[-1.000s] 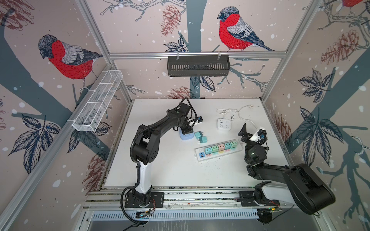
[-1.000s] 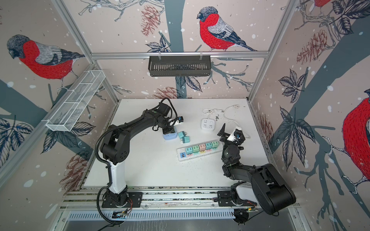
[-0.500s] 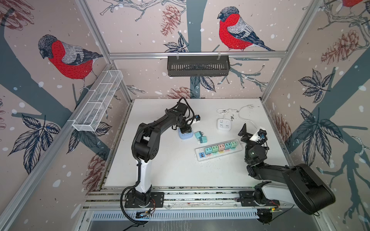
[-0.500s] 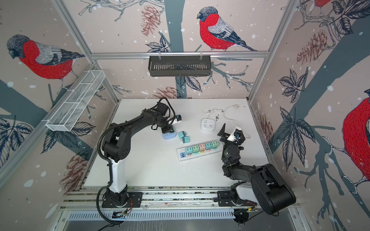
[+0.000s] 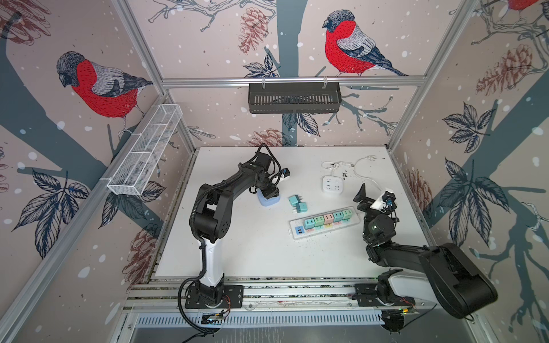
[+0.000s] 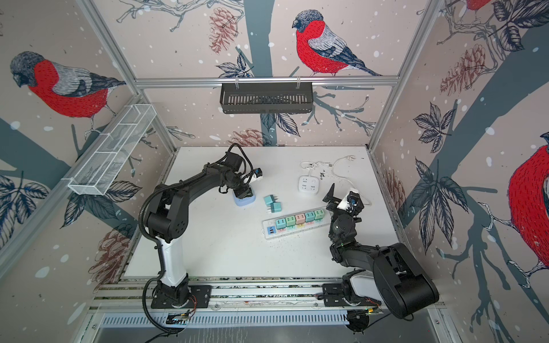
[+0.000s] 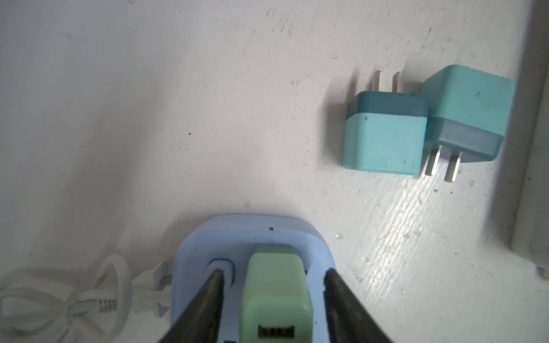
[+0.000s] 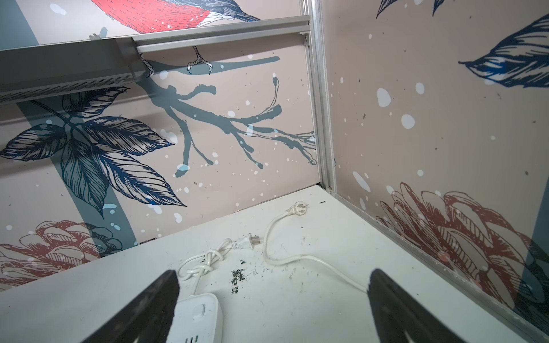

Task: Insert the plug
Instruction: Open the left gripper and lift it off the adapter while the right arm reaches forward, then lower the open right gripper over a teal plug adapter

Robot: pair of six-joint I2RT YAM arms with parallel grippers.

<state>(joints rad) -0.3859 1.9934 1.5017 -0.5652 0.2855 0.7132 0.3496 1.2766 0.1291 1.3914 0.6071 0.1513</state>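
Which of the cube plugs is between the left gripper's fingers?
The light green plug, standing in the blue socket block between the fingers of the open left gripper. The two teal plugs lie loose beside it.

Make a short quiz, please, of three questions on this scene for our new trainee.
1. True or false: the left tool is shut on the pale green cube plug.
2. How many coloured cube plugs sit in the long white power strip? A) three B) five C) seven
3. Fill in: the two loose teal cube plugs on the white table lie ____ each other (touching / apart from).
Key: 1 false, its jaws stand open beside the plug; 2 B; 3 touching.
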